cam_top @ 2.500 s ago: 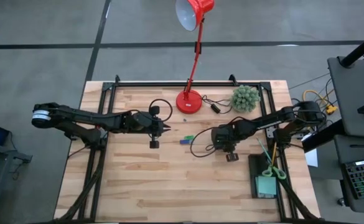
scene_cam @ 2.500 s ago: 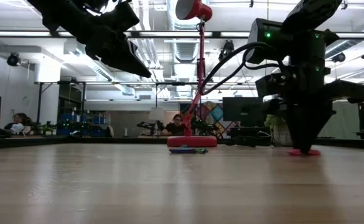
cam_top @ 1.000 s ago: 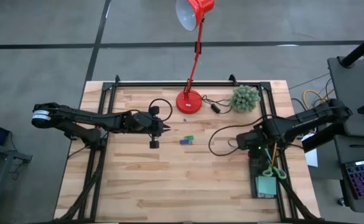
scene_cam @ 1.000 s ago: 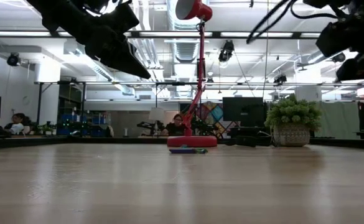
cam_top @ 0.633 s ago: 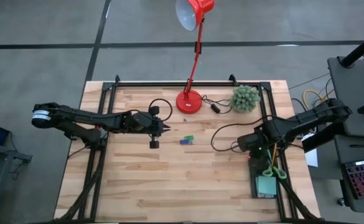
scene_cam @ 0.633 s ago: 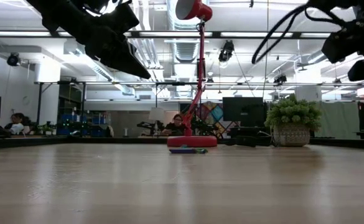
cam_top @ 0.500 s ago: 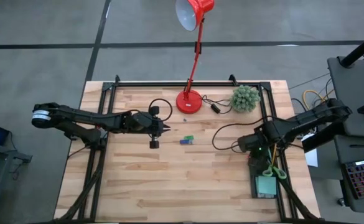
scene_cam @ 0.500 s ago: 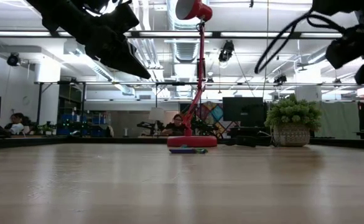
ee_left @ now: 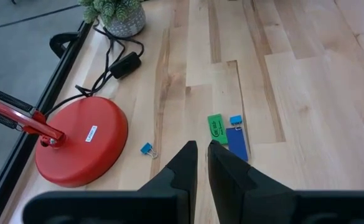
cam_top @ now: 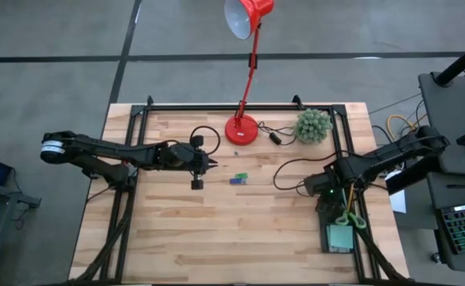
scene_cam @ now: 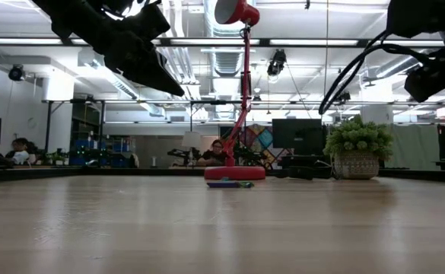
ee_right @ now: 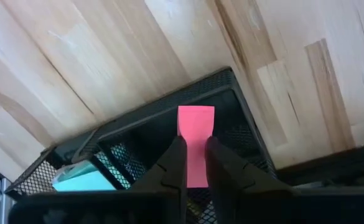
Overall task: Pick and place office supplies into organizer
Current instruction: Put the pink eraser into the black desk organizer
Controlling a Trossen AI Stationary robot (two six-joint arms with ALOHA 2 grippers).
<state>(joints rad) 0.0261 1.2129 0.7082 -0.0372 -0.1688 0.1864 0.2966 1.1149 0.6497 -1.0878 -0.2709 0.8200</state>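
Wooden boards made up the table (cam_top: 216, 230), which filled the middle of the high view. At the right side of the table, low down, sat the dark organizer (cam_top: 339, 230), partly hidden under the right arm. Green scissors (cam_top: 348, 218) and a teal pad (cam_top: 342, 237) lay inside it. A thin yellow pencil (cam_top: 349, 196) poked out near the arm, hard to make out.

The right gripper (ee_right: 195, 163) hung over the far end of the organizer (ee_right: 231, 106). Its two fingers were close together and pinched a small pink piece (ee_right: 196, 140). In the right wrist view the pink piece was above a mesh box, and I could not tell if it touched the bottom. A bit of the teal pad (ee_right: 82, 180) showed at the lower left of that frame, partly hidden by the gripper.

The left gripper (ee_left: 201, 149) waited over the left middle of the table, up in the air. Its fingers were almost shut, with only a thin gap, and held nothing. Just past its tips in the left wrist view lay a green piece (ee_left: 215, 128), a blue piece (ee_left: 237, 144) touching a tiny blue clip (ee_left: 235, 119), and another tiny blue clip (ee_left: 147, 149) near the red lamp (ee_left: 82, 148) base. In the high view these small things (cam_top: 238, 179) were only a blurry speck in the middle of the table.

A plant (cam_top: 313, 125) stood in the upper right of the table. In the low view the right arm was cut off at the upper right corner.
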